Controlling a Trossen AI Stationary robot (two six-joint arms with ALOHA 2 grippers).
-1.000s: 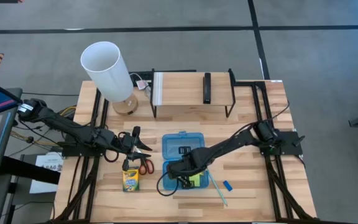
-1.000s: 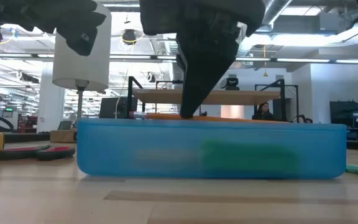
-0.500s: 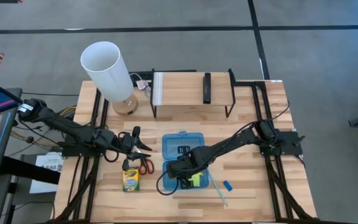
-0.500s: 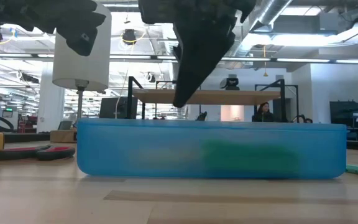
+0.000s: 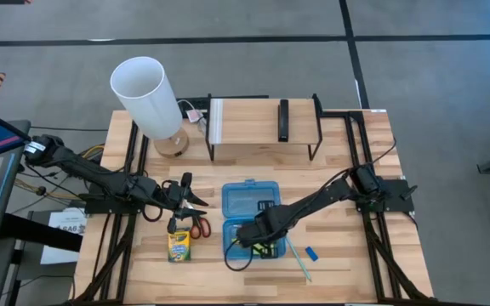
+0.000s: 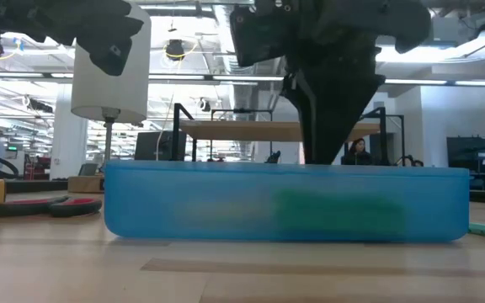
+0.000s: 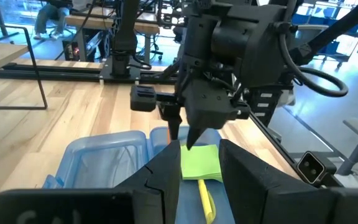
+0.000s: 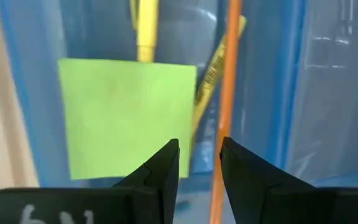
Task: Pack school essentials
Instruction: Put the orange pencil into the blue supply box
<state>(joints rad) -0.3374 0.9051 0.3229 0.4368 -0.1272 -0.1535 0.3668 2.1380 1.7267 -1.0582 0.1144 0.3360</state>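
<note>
The translucent blue case [image 5: 238, 192] lies open on the table. Inside it are the lime sticky-note pad [image 8: 129, 118], yellow markers [image 8: 145, 28] and the orange pencil [image 8: 229, 87], lying flat. My right gripper [image 5: 255, 246] hovers open just above them [image 8: 199, 158], touching nothing. My left gripper [image 5: 189, 194] waits open left of the case, over the red-handled scissors [image 5: 197, 226]. The crayon box [image 5: 179, 246] lies near the scissors. The teal pen [image 5: 297, 257] and blue eraser [image 5: 311, 252] rest on the table right of the case.
A white lamp [image 5: 147, 93] stands at the far left. A wire shelf [image 5: 262, 127] at the far edge carries a black bar-shaped device [image 5: 283, 119]. People show in the room beyond the table. Bare wood lies near the right and near edges.
My right gripper has moved over the case toward the table's right and near edge. The orange pencil that showed at its fingertips, level with the case's rim, is gone from there and now lies inside the case. My left arm has kept still.
</note>
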